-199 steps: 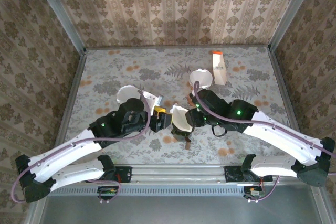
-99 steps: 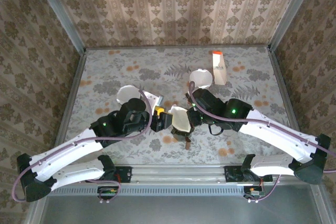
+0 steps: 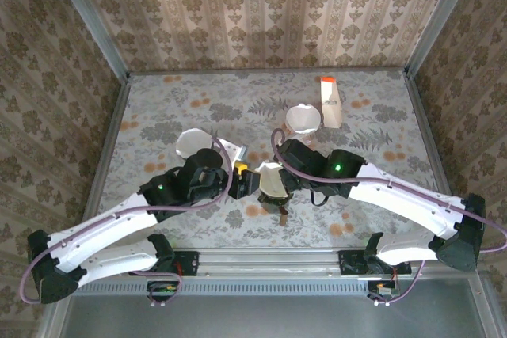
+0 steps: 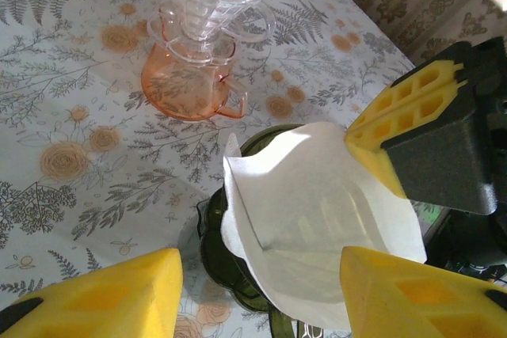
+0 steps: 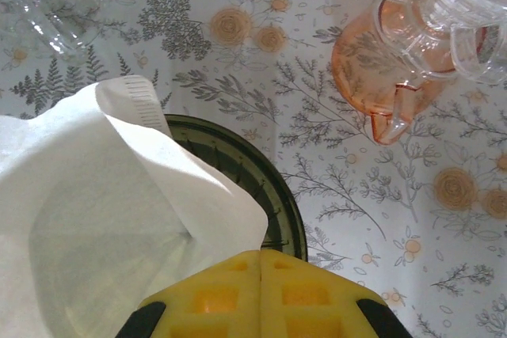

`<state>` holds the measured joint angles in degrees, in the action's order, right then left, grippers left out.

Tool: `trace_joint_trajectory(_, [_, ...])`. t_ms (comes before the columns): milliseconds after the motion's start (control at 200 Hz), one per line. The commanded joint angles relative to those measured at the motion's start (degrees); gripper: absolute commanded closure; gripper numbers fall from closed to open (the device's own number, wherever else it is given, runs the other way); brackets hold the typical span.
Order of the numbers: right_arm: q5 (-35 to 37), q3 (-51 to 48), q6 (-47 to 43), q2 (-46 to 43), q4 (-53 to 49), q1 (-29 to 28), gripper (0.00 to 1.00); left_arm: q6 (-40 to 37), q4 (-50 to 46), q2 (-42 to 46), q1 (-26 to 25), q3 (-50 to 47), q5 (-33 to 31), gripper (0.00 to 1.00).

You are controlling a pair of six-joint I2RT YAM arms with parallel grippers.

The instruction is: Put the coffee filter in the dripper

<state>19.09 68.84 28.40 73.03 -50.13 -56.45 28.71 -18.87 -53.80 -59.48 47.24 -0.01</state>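
Nothing here is readable from where I stand. The box at the far side of the table has an orange end and a pale face with faint marks, too small to make out. The filter shows a fine ribbed seam along one edge, which is a crimp pattern and not lettering.
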Motion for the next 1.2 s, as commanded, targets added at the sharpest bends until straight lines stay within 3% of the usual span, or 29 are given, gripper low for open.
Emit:
trace_joint_trajectory(0, [2.93,1.3,-0.45,0.66,-2.08,-0.6,1.0,-0.1,0.73,-0.82,0.51,-1.21,0.53,0.44])
trace_joint_trajectory(195, [3.35,1.13,-0.2,1.06,-2.25,-0.68,1.0,0.25,1.03,-1.56,0.6,-2.14,0.37,0.53])
trace_joint_trajectory(610, [3.13,0.51,0.51,1.12,-1.46,-1.02,1.0,1.15,2.06,-1.89,1.28,-4.15,1.23,0.56])
trace_joint_trajectory(1040, [3.19,0.16,0.78,0.82,-1.29,-1.08,1.0,2.62,6.85,0.79,1.47,-5.24,3.79,0.41])
trace_joint_trajectory(1195, [3.09,-0.11,0.95,0.75,-1.11,-1.12,1.0,2.59,6.89,-0.93,1.47,-5.32,4.5,0.51])
